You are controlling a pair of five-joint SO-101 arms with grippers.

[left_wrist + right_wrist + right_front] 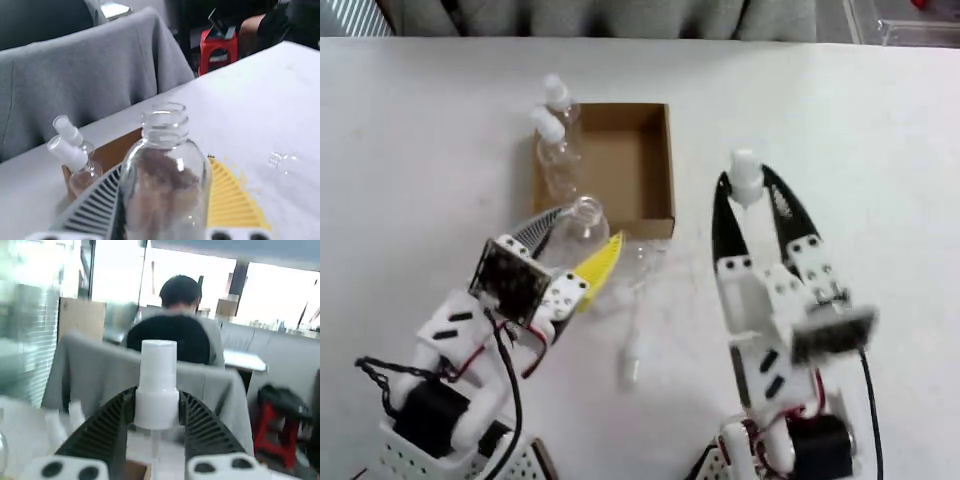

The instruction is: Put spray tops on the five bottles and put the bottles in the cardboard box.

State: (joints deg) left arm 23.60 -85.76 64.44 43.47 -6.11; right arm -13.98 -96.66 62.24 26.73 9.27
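Both grippers are loaded beside the cardboard box (666, 170)
The left gripper (586, 232), with ribbed grey and yellow fingers, pinches an uncapped clear bottle (165, 175) at the box's near corner; the right gripper's (745, 183) black fingers squeeze a white cylindrical spray top (157, 390) near the box's right wall

an uncapped bottle (165, 190), clear and upright, sits clamped between the fingers of the left hand (586, 228), just in front of the cardboard box (640, 165). the box is brown and open-topped. two capped bottles (557, 135), clear with white tops, lean together at its left side. a bare clear bottle (645, 258) lies on its side on the surface (840, 120) near the box's front corner, and a loose spray top (630, 355) with its tube lies nearer the arms. the right hand (747, 182) grips a white spray top (157, 395) upright, to the right of the box.
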